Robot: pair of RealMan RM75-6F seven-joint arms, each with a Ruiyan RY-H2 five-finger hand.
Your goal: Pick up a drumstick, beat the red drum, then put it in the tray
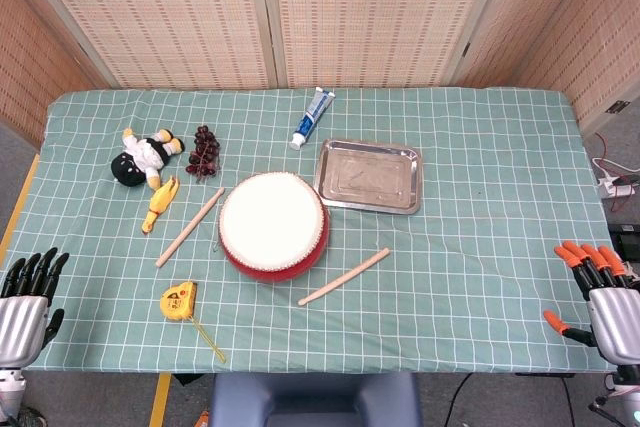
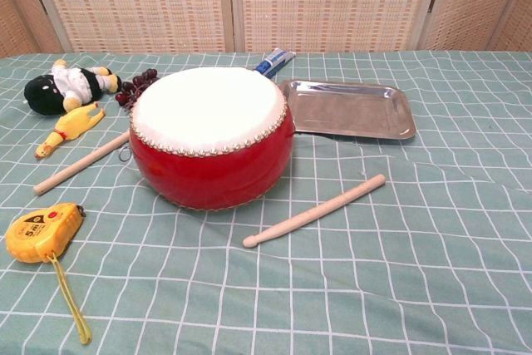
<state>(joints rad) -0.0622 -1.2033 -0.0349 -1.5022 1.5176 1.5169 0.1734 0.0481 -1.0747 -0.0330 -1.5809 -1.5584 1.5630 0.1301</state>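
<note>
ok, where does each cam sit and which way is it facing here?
Head view: high above the near table edge, looking steeply down on the whole table; left hand and right hand show at the bottom corners, both holding nothing.
Chest view: low at the near edge, looking across the table toward the screen wall; no part of the robot shows.
Shared: red drum, tray, both drumsticks, tape measure.

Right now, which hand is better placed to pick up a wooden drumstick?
Probably left. The open right hand has a clear path to the wooden drumstick right of the red drum; the open left hand is nearer to the other drumstick, with nothing between them.
</note>
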